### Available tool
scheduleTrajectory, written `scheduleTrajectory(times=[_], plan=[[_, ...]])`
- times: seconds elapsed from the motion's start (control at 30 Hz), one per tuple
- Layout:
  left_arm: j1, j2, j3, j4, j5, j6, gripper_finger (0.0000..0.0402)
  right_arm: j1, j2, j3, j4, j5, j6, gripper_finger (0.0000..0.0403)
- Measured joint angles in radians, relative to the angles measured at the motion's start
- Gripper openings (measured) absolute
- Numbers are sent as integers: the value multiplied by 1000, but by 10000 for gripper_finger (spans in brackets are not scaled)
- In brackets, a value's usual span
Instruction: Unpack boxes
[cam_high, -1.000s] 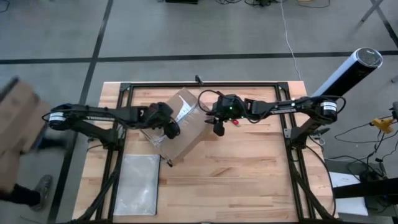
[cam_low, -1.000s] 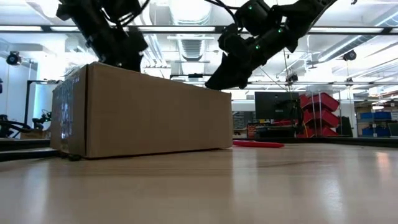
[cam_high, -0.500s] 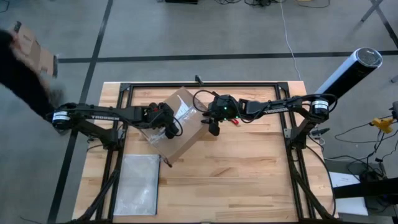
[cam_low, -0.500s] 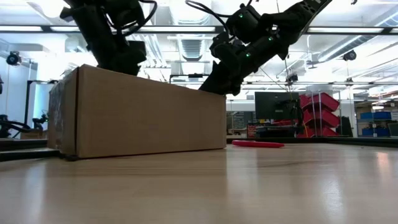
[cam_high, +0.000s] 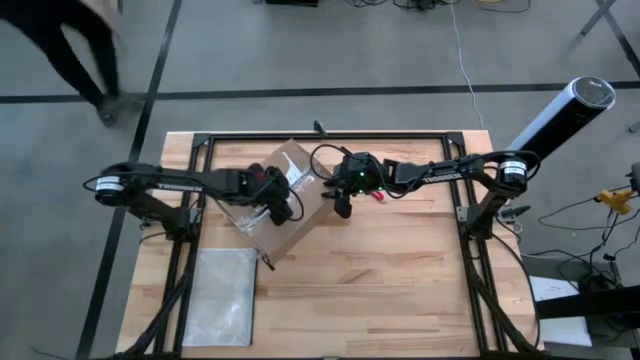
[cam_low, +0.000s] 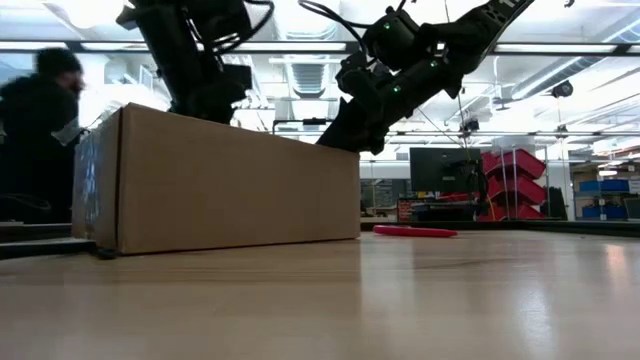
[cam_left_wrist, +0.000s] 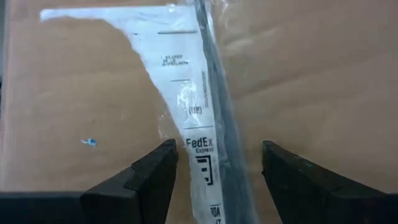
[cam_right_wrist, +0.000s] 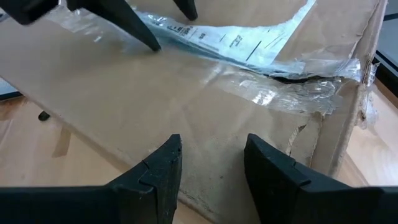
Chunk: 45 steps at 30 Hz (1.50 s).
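A: Step in hand, as I read it: opening the box (cam_high: 285, 197). It sits toward the far side of the table (cam_high: 400, 280), turned at an angle, flaps down.

B: Left gripper (cam_high: 280, 210)?

A: Poised over the lid. Fingers (cam_left_wrist: 152, 171) spread, straddling the taped centre seam (cam_left_wrist: 217, 118) and white label (cam_left_wrist: 180, 81), pinching nothing.

B: Right gripper (cam_high: 341, 207)?

A: At the box's right-hand end, fingers (cam_right_wrist: 163, 160) apart, nothing between them, just above the lid by the corner.

B: Condition of the box?

A: Brown corrugated, clear tape (cam_right_wrist: 273, 87) wrinkled and torn near the corner; a dark gap shows under it there. The red knife (cam_low: 415, 231) lies on the table beyond the box, untouched.

B: Next move?

A: Judgement only: one gripper must get hold of a flap edge or the loose tape while the other steadies the box, or it will slide.
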<state>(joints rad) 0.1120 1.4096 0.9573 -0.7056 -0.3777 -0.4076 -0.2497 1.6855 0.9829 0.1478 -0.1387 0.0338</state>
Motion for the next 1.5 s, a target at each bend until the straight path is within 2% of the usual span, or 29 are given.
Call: scheduleTrajectory(times=[0.17,0.33,0.5,0.8,0.97,1.2,1.5], plan=[[0,44,0,-32,-86,-9,216,0,0,0,0,0,1,138],[-1,34,-1,-80,-169,-41,207,0,0,0,0,-1,10,129],[0,27,-2,-82,-189,-41,192,0,0,0,0,-1,20,130],[0,27,-2,-90,-235,-45,97,1,0,0,1,-1,29,134],[0,27,-2,-90,-234,-46,11,1,0,0,2,0,34,127],[-7,26,18,-112,-262,-49,0,1,0,0,1,0,38,132],[-27,25,180,-267,-402,-47,0,0,0,-1,-4,0,39,132]])
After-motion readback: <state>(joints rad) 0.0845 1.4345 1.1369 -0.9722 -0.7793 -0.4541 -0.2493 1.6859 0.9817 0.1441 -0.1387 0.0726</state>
